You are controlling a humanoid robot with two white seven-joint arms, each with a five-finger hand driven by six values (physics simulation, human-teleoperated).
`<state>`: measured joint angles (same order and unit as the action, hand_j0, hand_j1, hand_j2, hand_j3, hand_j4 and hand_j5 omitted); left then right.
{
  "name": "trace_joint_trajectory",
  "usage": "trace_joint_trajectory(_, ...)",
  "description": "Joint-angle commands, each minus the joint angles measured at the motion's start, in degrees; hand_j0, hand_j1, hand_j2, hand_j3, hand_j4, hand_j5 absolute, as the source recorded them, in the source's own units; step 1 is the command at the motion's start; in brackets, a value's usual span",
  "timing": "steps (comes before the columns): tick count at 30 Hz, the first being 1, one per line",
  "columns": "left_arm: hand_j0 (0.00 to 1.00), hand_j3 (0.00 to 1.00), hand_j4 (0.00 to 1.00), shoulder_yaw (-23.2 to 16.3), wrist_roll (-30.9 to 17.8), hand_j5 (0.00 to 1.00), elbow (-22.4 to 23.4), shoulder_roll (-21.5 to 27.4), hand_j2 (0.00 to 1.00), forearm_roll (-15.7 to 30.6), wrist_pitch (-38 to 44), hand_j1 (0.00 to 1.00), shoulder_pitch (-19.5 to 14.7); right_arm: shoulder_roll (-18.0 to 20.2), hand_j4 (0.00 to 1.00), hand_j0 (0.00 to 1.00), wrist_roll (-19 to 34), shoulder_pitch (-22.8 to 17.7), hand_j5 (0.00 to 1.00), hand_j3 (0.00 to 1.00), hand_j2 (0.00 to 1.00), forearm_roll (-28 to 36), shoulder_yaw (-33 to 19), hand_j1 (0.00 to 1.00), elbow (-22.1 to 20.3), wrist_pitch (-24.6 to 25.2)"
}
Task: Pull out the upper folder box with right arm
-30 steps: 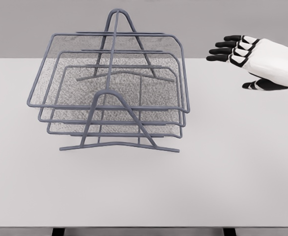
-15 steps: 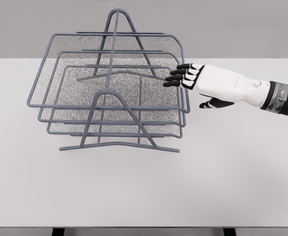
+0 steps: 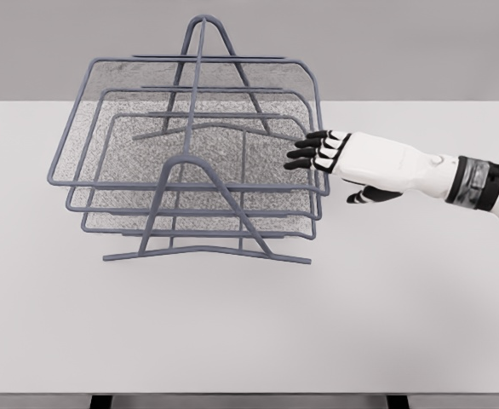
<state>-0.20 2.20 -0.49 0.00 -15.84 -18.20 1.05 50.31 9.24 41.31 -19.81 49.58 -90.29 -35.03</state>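
Note:
A grey wire-mesh rack (image 3: pixel 194 247) with three stacked trays stands on the white table (image 3: pixel 386 307), left of centre. The upper tray (image 3: pixel 105 94) is the widest, and its rim runs along the right side. My right hand (image 3: pixel 322 162) comes in from the right with its arm stretched level. The black fingertips (image 3: pixel 302 154) are extended over the right rim of the upper tray, and the thumb (image 3: pixel 370 195) hangs below, apart from them. Whether the fingers touch the rim is unclear. The hand holds nothing. My left arm is out of view.
The rack's A-shaped wire frames (image 3: pixel 200 51) rise at the front and back of the trays. The table's front edge (image 3: pixel 249 394) runs along the bottom of the view. A grey wall lies behind the table.
My right hand swept in from the far right to the rack's right side, then dropped slightly lower along the upper tray's rim. The rack has not moved.

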Motion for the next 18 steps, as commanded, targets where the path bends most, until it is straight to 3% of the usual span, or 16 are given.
trace_joint_trajectory(1,1.0,1.0,1.0,-0.07,-0.01,1.0,-0.04,0.0,1.0,0.02,0.01,1.0,0.0,0.85,1.0,1.0,-0.02,0.0,1.0,1.0,1.0,-0.14,0.51,1.0,-0.06,0.03)
trace_joint_trajectory(18,1.0,1.0,1.0,0.02,-0.01,1.0,-0.04,0.0,1.0,0.02,0.01,1.0,0.0,7.26,1.0,1.0,-0.1,-0.88,1.0,1.0,1.0,-0.49,0.95,1.0,-0.59,0.03)
